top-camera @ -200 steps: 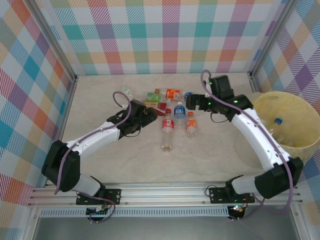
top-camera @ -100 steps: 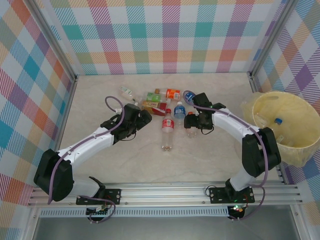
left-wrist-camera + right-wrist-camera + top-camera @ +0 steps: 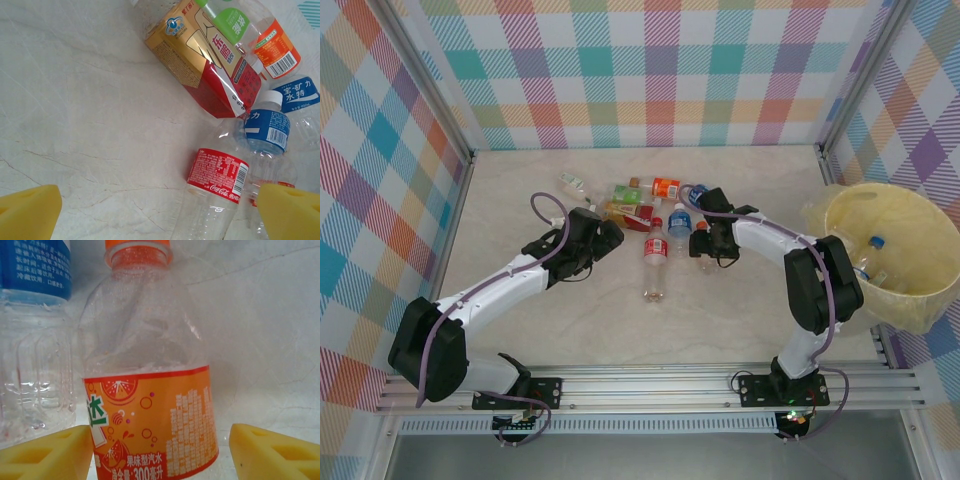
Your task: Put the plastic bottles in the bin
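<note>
**Stock on hand, bottles to the bin**

- Right gripper (image 3: pixel 160 452): jaws apart and astride the orange-label bottle (image 3: pixel 150 415), whose cap points away from my wrist. One pad (image 3: pixel 47 452) sits at the label's edge. The other has bare table (image 3: pixel 260 340) between it and the bottle. I judge it not yet clamped.
- Left gripper (image 3: pixel 160 215): jaws wide, nothing between them.
- Ahead of the left gripper: a red-label cola bottle (image 3: pixel 217 175) is nearest. Just beyond it is a blue-label bottle (image 3: pixel 267 125), then a green-label bottle (image 3: pixel 230 20) and a second orange-label one (image 3: pixel 272 47). A red-and-gold carton (image 3: pixel 200 65) lies among them and is no bottle.
- Bin (image 3: pixel 905 298): well away on the outer side of my right gripper. At least two bottles are inside, one of them a blue-capped bottle (image 3: pixel 873 243).
- Done: a small part, as I reckon.
- Left: roughly seven bottles on the table, the exact count unclear where they overlap. The one between my right jaws looks like the next to go.
</note>
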Robot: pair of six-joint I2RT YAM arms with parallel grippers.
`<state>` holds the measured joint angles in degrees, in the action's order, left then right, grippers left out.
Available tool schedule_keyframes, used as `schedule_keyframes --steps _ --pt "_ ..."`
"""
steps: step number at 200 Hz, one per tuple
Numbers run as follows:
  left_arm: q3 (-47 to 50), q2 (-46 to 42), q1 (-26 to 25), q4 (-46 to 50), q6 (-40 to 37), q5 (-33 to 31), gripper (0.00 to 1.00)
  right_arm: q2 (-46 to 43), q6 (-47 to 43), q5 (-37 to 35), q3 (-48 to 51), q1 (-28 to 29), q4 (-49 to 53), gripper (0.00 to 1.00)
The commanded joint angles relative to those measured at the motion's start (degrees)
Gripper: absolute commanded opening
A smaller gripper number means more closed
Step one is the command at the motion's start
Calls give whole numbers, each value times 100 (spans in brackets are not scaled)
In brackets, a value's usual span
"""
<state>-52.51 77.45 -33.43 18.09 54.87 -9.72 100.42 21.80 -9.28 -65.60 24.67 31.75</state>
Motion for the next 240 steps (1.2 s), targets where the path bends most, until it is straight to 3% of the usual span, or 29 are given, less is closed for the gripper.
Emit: schedule_keyframes --steps 1,62,95,160,240 --pt "-79 92 84 107 32 -3 100 273 -201 61 -162 -53 -102 73" --pt "-88 121 82 114 6 6 100 709 -623 -61 -401 -173 -307 72" --pt "-106 195 82 -2 -67 141 100 615 -837 -72 -363 -173 -371 65" --pt "-235 488 82 -138 -116 426 100 -408 -876 -254 -55 -173 -441 55" --pt "-313 592 81 -605 -438 905 100 -2346 -838 -198 8 -175 -580 49"
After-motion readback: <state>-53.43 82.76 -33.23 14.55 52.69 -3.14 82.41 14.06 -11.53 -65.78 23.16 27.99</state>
